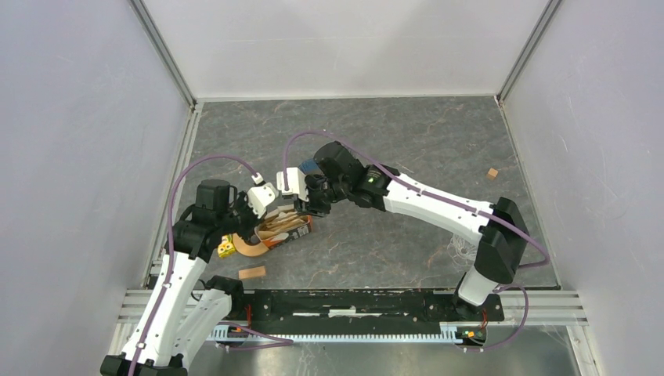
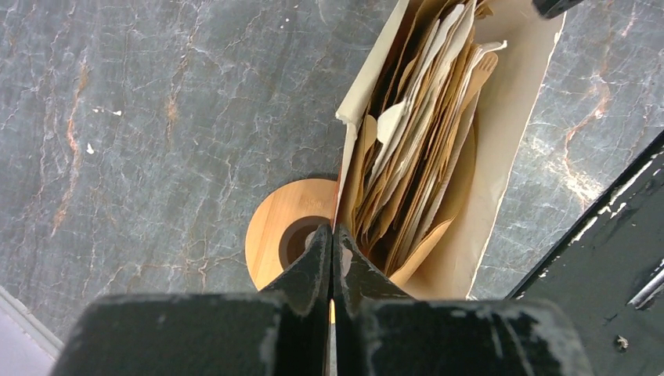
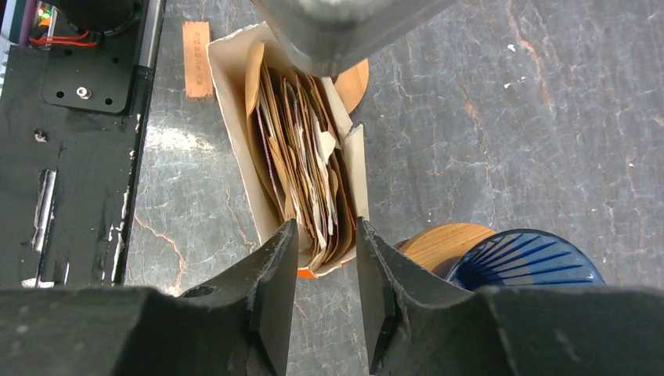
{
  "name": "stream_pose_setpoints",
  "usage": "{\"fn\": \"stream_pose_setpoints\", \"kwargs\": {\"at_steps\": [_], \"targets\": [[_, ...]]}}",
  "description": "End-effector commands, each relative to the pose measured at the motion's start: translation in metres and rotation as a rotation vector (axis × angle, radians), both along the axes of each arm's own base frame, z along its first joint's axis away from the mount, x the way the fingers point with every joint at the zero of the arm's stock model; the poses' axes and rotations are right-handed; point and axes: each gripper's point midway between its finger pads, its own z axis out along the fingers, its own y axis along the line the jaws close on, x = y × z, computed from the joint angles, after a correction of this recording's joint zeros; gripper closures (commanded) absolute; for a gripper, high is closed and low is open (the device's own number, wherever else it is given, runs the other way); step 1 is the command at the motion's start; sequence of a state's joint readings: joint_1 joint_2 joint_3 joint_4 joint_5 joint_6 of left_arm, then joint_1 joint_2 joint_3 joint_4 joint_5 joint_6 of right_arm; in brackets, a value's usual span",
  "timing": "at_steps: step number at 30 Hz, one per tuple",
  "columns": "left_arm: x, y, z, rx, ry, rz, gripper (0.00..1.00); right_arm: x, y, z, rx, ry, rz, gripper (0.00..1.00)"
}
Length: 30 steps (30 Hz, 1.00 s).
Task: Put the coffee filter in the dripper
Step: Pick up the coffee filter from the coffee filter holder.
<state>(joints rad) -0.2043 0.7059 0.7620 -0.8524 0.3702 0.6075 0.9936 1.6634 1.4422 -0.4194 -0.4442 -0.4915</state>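
Coffee filters (image 3: 301, 157), a crumpled brown-and-white stack, stood packed in an open-topped filter box (image 3: 227, 70) on the grey marbled counter (image 2: 156, 117), toward its front left.

Right tool (image 3: 326, 229) hung over one end of the box with its fingers spread. The ends of the filters and the box's lip showed in the gap between them. Nothing was visibly clamped, and whether either finger touched paper could not be told.

Left tool (image 2: 333, 232) sat at the opposite end of the box, fingers pressed together right on the line of the box's side wall. Whether card was caught between them could not be told.

Dripper (image 3: 525, 262) — blue, ribbed, on a wooden base — stood just beside the right tool, near the box's end but apart from it.

A wooden ring (image 2: 274, 227) lay flat against the box's side by the left tool, partly under the box. A small wooden block (image 3: 196, 47) lay just beside the box's corner, on the side toward the black front rail (image 3: 70, 157).

Edges — the box lay near the front rail, and the left arm stood close to the left wall. A broad stretch of counter ran from the box to the back wall and out to the right, where a small wooden cube (image 1: 492, 173) lay near the right wall.
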Motion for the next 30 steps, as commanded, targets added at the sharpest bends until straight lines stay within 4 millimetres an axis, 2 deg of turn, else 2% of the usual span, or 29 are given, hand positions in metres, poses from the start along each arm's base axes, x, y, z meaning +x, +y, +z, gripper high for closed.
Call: {"fn": "stream_pose_setpoints", "kwargs": {"at_steps": [1,8,14,25,30], "targets": [[0.002,-0.014,0.016,-0.088,-0.024,-0.011,0.98,0.002,0.007,-0.006,0.015,0.024,0.014,0.6],[0.002,-0.015,0.017,-0.096,-0.021,-0.015,0.98,-0.002,0.012,-0.016,0.008,0.069,0.036,0.61],[0.001,-0.016,0.015,-0.098,-0.017,-0.018,0.98,0.002,0.015,-0.024,-0.002,0.077,0.02,0.63],[0.001,-0.016,0.015,-0.098,-0.018,-0.02,0.98,0.003,0.018,-0.03,-0.015,0.093,0.022,0.83],[0.001,-0.013,0.012,-0.085,-0.018,-0.011,0.98,0.003,0.018,-0.026,-0.008,0.097,0.021,0.97]]}}
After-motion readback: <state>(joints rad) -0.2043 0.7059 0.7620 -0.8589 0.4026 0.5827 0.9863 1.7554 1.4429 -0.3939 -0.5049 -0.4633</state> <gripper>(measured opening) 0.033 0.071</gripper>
